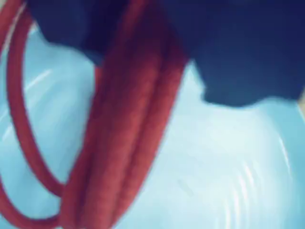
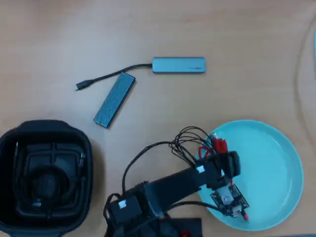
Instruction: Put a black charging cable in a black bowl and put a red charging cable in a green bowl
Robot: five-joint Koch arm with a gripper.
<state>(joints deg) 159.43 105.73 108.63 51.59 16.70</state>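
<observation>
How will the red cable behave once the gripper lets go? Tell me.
Probably floppy: in the wrist view the red cable hangs in loose loops over the green bowl. It likely slumps and spreads rather than keeping shape. It looks light, so the wide bowl should hardly shift.

1. Overhead view: the green bowl sits at the right, the black bowl at the far left, well apart.
2. The black charging cable lies inside the black bowl.
3. The arm reaches in from the bottom edge over the green bowl's left part.
4. The hub sits above them, the ribbed stick down-left of it.
5. Wrist view: the red charging cable hangs over the green bowl.
</observation>
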